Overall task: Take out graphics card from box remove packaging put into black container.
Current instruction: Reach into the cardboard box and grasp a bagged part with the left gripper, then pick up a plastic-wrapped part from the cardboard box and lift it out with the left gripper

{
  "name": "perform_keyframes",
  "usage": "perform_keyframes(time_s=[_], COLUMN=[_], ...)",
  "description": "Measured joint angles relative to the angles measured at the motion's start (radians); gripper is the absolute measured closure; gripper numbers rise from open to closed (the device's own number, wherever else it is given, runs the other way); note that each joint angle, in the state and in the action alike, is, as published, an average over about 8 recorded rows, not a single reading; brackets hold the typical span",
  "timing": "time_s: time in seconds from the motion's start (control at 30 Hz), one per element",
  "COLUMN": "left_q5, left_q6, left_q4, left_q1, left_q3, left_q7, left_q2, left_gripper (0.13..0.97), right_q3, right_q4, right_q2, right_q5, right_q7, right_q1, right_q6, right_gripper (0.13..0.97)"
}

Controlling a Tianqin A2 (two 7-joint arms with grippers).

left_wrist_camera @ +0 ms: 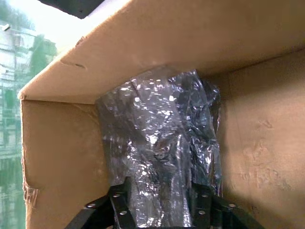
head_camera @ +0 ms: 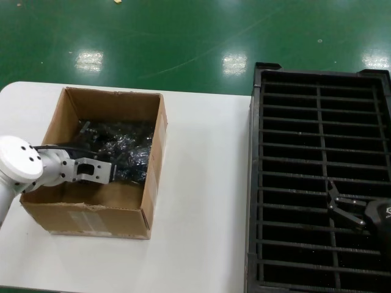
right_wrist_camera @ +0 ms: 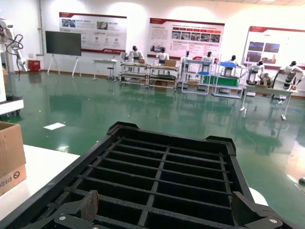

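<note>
The brown cardboard box (head_camera: 104, 217) stands on the left of the white table. Inside it lies the crinkly silver-grey packaging (head_camera: 122, 146). My left gripper (head_camera: 113, 173) reaches into the box, closing on the packaging (left_wrist_camera: 157, 124), which runs between its black fingers (left_wrist_camera: 119, 205). The left gripper (left_wrist_camera: 159, 210) points at the box's inner corner (left_wrist_camera: 257, 143). The graphics card is hidden inside the bag. The black container (head_camera: 317, 91) lies on the right. My right gripper (head_camera: 333, 204) hovers open and empty over its near slots; it also shows in the right wrist view (right_wrist_camera: 164, 210) above the container (right_wrist_camera: 167, 157).
The white table (head_camera: 201, 183) lies bare between box and container. Green floor lies beyond the table's far edge. The right wrist view shows a corner of the box (right_wrist_camera: 9, 152) and a hall with shelves and other robots far off.
</note>
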Motion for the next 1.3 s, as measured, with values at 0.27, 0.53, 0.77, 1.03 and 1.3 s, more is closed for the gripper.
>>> perform_keyframes(time_s=[0.27,0.53,0.77,1.03,1.3], left_q5=[-0.005,0.006,0.002,0.033,0.122], left_q6=[-0.014,-0.006,-0.020,-0.045,-0.045], left_q4=[-0.029,-0.092,-0.150,-0.330,-0.556], left_q1=[0.024,0.059,0.080,0.130,0.191], left_q3=[-0.002,0.004,-0.008,-0.036,-0.084], left_q7=[0.024,-0.008,-0.020,-0.114,-0.258], left_q2=[-0.009,-0.032,-0.053,-0.112,-0.194], left_gripper=[0.736,0.860,0.930,0.946,0.956], right_q3=[0.000,0.000,0.000,0.000,0.000], right_q4=[0.000,0.000,0.000,0.000,0.000], right_q2=[0.000,0.000,0.000,0.000,0.000], right_q5=[0.000,0.000,0.000,0.000,0.000], right_q7=[0.000,0.000,0.000,0.000,0.000], right_q1=[0.000,0.000,0.000,0.000,0.000], right_q6=[0.000,0.000,0.000,0.000,0.000], right_gripper=[0.129,0.129,0.129,0.129,0.129])
